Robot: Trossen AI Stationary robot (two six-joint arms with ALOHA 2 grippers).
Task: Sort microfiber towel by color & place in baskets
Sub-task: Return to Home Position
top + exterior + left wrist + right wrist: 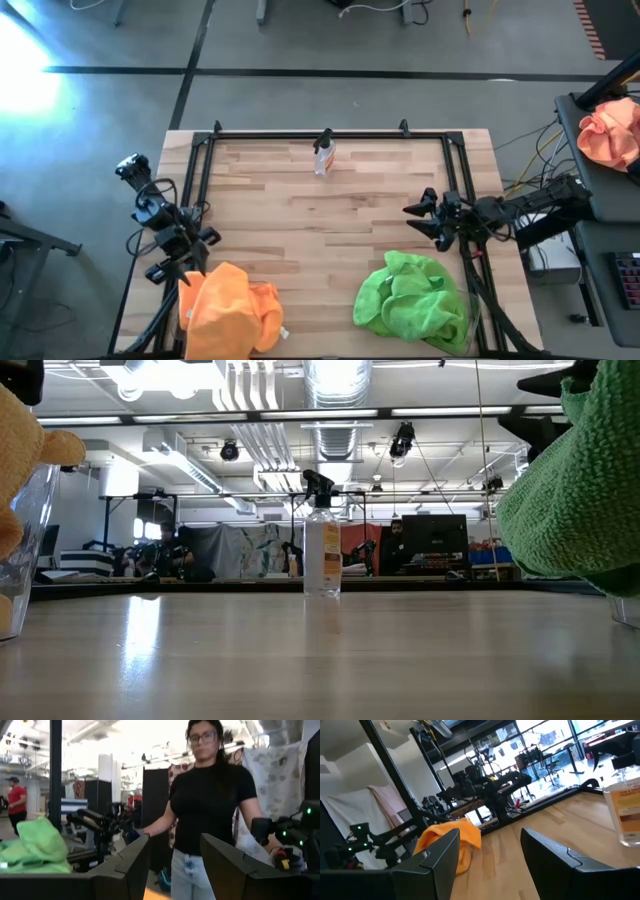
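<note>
Orange microfiber towels (232, 315) lie piled in a clear basket (28, 550) at the table's near left. They also show in the right wrist view (451, 840). Lime green towels (412, 300) lie piled in a second clear basket (472, 312) at the near right, and also show in the left wrist view (35, 847). My left gripper (200, 242) is open and empty, just beyond the orange pile, its two fingers (125, 865) partway apart. My right gripper (412, 222) is open and empty, just beyond the green pile, its fingers (437, 857) apart.
A clear spray bottle (323, 155) stands upright at the middle of the table's far edge. A peach-orange cloth bundle (610, 130) lies off the table to the right. A person (210, 805) stands beyond the table's near side. Bare wood lies between the two arms.
</note>
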